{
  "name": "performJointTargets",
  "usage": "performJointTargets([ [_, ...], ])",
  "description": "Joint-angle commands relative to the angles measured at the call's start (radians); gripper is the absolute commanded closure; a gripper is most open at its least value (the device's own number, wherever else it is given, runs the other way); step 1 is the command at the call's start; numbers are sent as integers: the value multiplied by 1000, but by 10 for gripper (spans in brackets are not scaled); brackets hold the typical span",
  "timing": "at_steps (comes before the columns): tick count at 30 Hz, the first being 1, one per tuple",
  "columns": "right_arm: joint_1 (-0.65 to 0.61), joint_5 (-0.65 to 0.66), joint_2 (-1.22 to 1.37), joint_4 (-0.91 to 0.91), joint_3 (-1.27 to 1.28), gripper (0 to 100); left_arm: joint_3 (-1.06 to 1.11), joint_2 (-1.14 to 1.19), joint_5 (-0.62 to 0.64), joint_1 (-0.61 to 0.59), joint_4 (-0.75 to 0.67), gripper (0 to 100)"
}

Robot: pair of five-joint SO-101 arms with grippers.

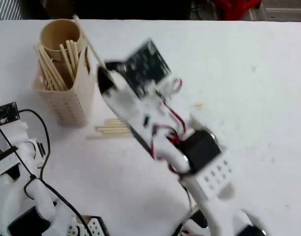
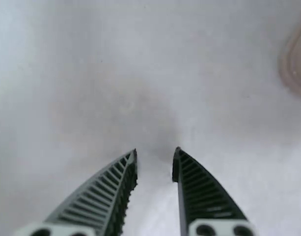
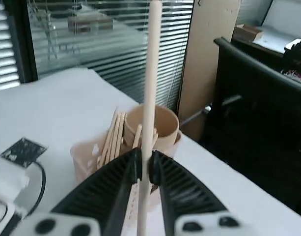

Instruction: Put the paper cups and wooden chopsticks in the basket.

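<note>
From above, the basket (image 1: 71, 103) stands on the white counter (image 1: 238, 73) at the far left. A paper cup (image 1: 59, 34) sits in its far part, and a bundle of chopsticks (image 1: 51, 66) leans in the part in front of the cup. The right arm (image 1: 189, 147) stretches from the near edge across to the basket. The right end effector (image 1: 102, 73) is just beside the basket's rim and pinches a single chopstick (image 1: 86, 38), which slants up past the cup. A few loose chopsticks (image 1: 111, 129) lie flat on the counter between the basket and the arm. The left arm (image 1: 15, 167) sits at the near left corner, well apart from the basket.

On the left wrist camera, the left end effector (image 2: 155, 156) hangs over bare counter. Its fingers are slightly spread and nothing is between them. A blurred beige shape (image 2: 295, 64) sits at the edge; what it is cannot be told.

On the right wrist camera, the right end effector (image 3: 146, 164) is pressed on the single chopstick (image 3: 152, 73), which stands upright between the fingers. Beyond it is the basket (image 3: 86, 160), with the cup (image 3: 157, 125) and the bundled chopsticks (image 3: 113, 135) inside.
</note>
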Motion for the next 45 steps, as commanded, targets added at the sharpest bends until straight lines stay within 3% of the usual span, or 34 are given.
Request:
performJointTargets([
  [1, -16, -14, 168, -139, -206, 981, -3, -18, 8, 10, -21, 865],
  [5, -77, -14, 371, -239, -410, 981, -3, -18, 8, 10, -21, 865],
  [13, -127, -18, 694, -236, -747, 981, -3, -18, 8, 10, -21, 865],
  [20, -140, -28, 788, -185, -821, 971, -3, -18, 8, 10, -21, 865],
  [25, -140, -133, 779, -162, -824, 872, -3, -18, 8, 10, -21, 865],
  [30, -130, -132, 759, -102, -825, 899, -3, -18, 8, 10, -21, 865],
  [33, -108, -132, 714, 31, -824, 907, -3, -18, 8, 10, -21, 865],
  [41, 64, -129, 585, 736, -829, 907, -3, -18, 8, 10, -21, 865],
  [43, 93, -49, 564, 860, -822, 907, -3, -18, 8, 10, -21, 865],
  [45, 94, 124, 567, 949, -806, 909, -3, -18, 8, 10, -21, 865],
])
